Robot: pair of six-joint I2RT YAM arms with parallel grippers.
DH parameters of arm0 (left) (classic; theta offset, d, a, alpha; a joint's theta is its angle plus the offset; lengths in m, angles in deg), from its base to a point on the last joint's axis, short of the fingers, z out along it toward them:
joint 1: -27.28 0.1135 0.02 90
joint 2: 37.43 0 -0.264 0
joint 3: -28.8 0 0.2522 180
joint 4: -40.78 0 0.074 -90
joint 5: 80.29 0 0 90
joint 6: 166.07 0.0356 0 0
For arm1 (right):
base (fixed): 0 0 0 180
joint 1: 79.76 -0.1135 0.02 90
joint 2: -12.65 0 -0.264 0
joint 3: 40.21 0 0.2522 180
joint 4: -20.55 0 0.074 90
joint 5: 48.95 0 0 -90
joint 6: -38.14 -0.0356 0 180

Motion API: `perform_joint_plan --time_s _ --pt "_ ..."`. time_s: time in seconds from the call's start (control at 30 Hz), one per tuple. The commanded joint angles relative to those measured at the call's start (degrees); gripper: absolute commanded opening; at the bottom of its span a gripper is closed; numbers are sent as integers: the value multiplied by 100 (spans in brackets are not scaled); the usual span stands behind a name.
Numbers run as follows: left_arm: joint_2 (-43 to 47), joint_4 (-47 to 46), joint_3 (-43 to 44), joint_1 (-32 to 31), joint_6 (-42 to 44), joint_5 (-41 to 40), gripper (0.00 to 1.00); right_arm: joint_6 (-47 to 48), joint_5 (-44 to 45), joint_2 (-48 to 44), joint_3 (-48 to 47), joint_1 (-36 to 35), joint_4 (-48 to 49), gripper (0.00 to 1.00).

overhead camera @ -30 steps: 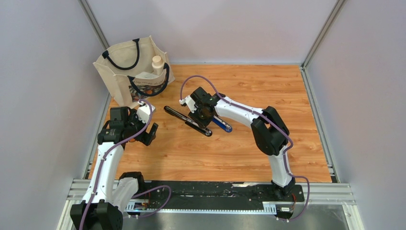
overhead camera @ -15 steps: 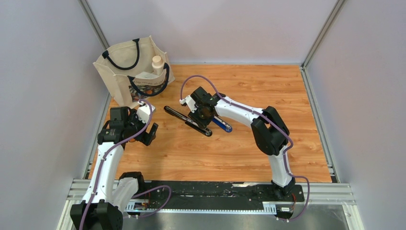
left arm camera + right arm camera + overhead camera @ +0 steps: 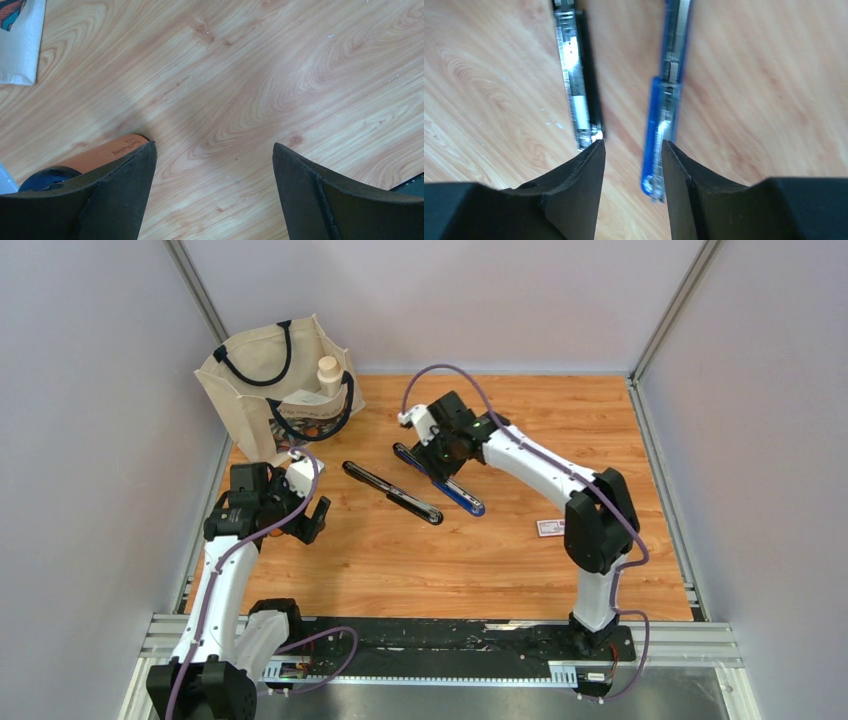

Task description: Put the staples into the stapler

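White staple box (image 3: 550, 528) flat, well apart from black stapler (image 3: 390, 492), blue stapler (image 3: 441, 479).

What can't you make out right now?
- Top view: the staple box is too small to read, or to tell whether it is open.
- Right wrist view: the blue stapler and the black stapler are blurred, so I cannot tell whether either holds staples.
- Top view: the right gripper covers part of the blue stapler.

Both the black stapler (image 3: 576, 90) and the blue stapler (image 3: 664, 120) were blurred and cut off at the right wrist view's top edge. The staple box (image 3: 550, 529) bore print too small to read. An orange printed object (image 3: 107, 152) lay half hidden behind a finger of the left gripper (image 3: 212, 150).
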Motion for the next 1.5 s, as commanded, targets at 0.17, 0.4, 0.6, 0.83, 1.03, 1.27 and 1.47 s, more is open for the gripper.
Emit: perform_joint_plan --time_s 0.17,0.4,0.6,0.83,1.03,1.27,1.47 --pt "-6 -162 -3 32 119 152 94 221 -143 -973 373 1929 -171 50" --pt "-6 -136 15 32 119 204 94 1195 129 -579 602 2554 -276 49" --pt "38 -136 15 32 137 213 94 2189 385 -113 585 2703 -320 48" --pt "-23 -136 6 32 137 239 94 2507 332 617 -21 3046 -733 48" --pt "-41 -145 -3 23 137 213 94 2717 314 951 -145 3117 -830 48" --pt "-76 -162 -3 32 146 187 94 2797 69 1162 -338 3108 -997 46" --pt "-85 -171 -3 32 146 187 94 2744 7 1241 -364 3117 -971 44"
